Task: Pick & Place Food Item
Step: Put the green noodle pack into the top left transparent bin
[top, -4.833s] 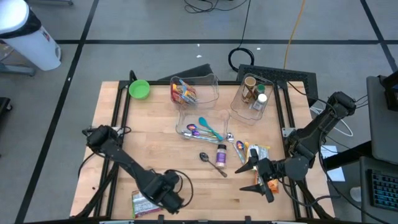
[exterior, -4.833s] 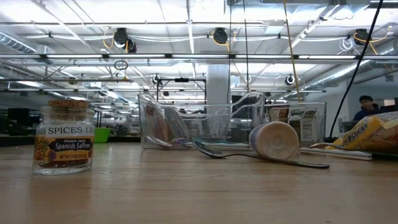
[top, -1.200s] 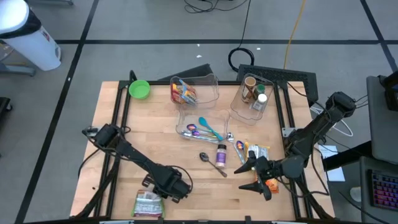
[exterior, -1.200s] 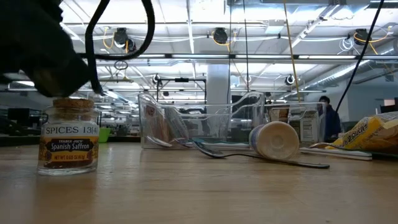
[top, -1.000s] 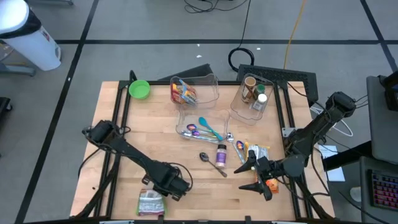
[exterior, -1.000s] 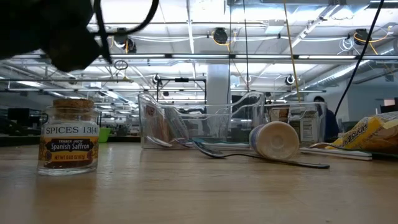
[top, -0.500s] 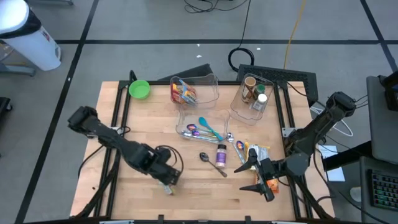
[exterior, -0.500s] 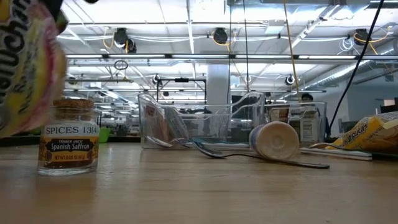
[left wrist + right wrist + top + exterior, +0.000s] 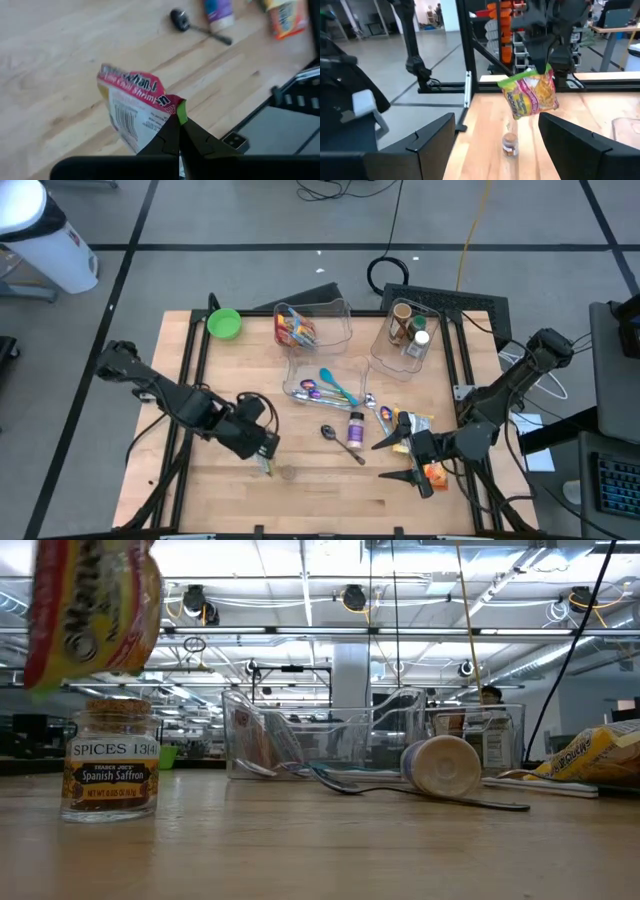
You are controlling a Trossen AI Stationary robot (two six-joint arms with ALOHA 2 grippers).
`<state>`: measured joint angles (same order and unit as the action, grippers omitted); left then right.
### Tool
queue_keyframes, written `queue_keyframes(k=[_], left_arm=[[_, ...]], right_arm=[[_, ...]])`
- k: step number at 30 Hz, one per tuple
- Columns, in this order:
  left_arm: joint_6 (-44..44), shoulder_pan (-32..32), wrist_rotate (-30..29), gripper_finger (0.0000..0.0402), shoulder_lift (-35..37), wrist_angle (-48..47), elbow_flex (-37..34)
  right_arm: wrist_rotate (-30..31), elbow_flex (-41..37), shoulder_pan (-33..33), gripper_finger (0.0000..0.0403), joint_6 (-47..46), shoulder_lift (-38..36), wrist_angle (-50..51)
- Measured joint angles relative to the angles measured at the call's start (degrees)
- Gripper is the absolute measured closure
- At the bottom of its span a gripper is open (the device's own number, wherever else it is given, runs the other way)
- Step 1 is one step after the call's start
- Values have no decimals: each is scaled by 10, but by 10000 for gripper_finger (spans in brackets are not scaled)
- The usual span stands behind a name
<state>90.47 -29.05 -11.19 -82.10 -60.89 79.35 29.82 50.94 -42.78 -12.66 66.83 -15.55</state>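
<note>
A pink, yellow and green noodle packet (image 9: pixel 530 95) hangs in the air over the table's near left part, held by my left gripper (image 9: pixel 262 452), which is shut on it. From the low view the packet (image 9: pixel 95 610) shows above and in front of a cork-topped saffron jar (image 9: pixel 108 762), which stands upright on the wood; the gripper is out of that view. My right gripper (image 9: pixel 400 460) waits open at the near right, pointing level toward the left arm, with nothing between its fingers. My left gripper pinches the packet's sealed edge near a green corner (image 9: pixel 176 109) between its two shut fingers. The fingers come at it from above, slanting down. The packet hangs tilted below them, clear of the table.
At the back stand a green bowl (image 9: pixel 224 323) and clear bins with snacks (image 9: pixel 312 325), jars (image 9: pixel 408 330) and utensils (image 9: pixel 330 382). A spoon (image 9: pixel 340 442), a small bottle (image 9: pixel 355 428) and orange packets (image 9: pixel 415 425) lie mid-right. Bare wood lies at the near middle.
My left gripper, shut on the packet, has risen from the table's near edge and gone toward the far edge, tipping less steeply down. The packet, which lay flat on the wood, is now lifted clear and hangs below the fingers.
</note>
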Motion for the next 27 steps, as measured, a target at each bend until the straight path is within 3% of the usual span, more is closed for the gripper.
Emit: queue_keyframes(k=[11, 23, 27], left_arm=[[-151, 74, -27, 401, 31, 97, 0], [-354, 199, 27, 401, 32, 214, 0], [-422, 253, 77, 401, 32, 247, 0]], right_arm=[[-20, 0, 52, 124, -28, -5, 26], [-123, 0, 174, 154, -44, -29, 73], [-152, 0, 221, 160, -45, -35, 72]])
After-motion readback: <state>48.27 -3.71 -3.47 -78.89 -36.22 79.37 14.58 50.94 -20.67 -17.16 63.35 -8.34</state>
